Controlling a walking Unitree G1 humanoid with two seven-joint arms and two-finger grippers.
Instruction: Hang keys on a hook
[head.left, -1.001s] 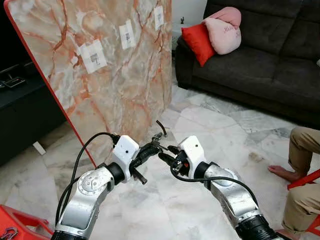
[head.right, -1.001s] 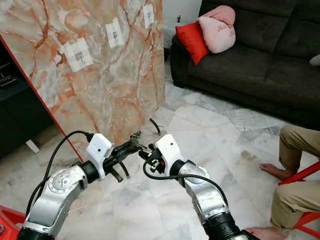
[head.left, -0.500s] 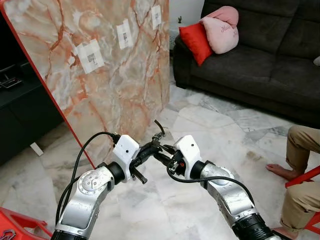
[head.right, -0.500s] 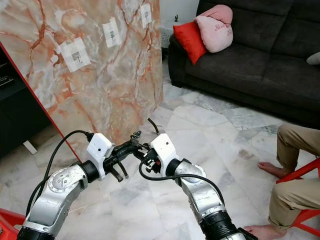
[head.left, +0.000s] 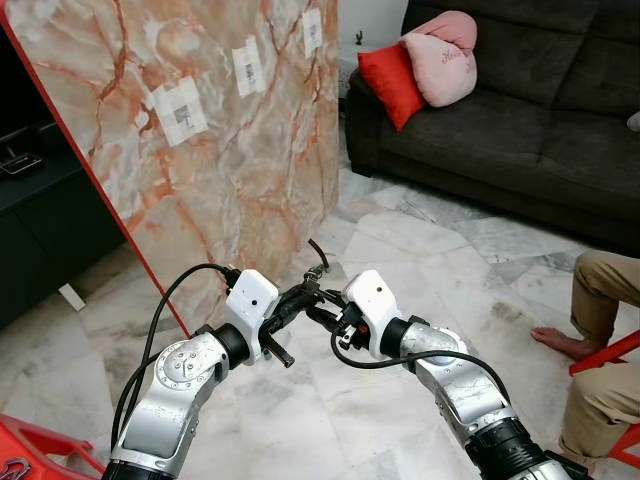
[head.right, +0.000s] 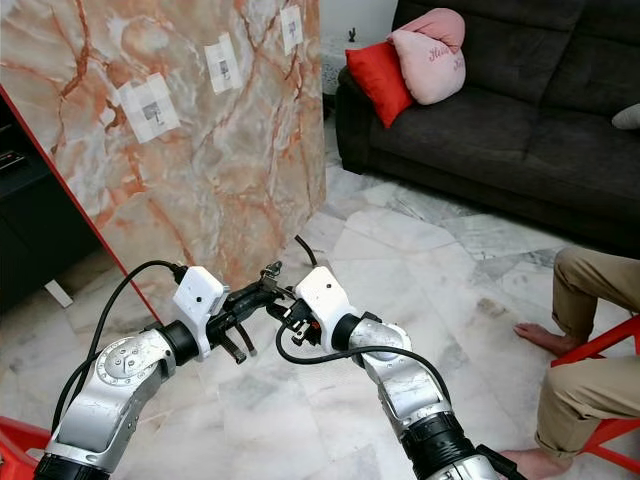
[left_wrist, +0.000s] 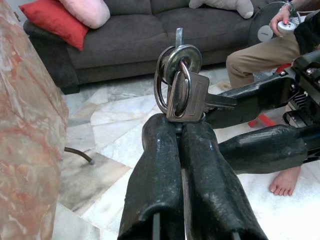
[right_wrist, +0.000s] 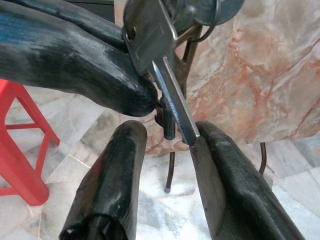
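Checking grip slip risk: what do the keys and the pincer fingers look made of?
The keys look like bright brushed metal with glinting rings. The left pincer fingers, shut on them, look like matte black rubbery coating, scuffed; the exact material is unclear.

Looks like somebody's living room: dark grey sofa (head.left: 520, 120) far right with a red cushion (head.left: 393, 83) and pink pillow (head.left: 447, 58), pale marble floor tiles (head.left: 420, 240), black TV-type cabinet (head.left: 40, 225) on the left.
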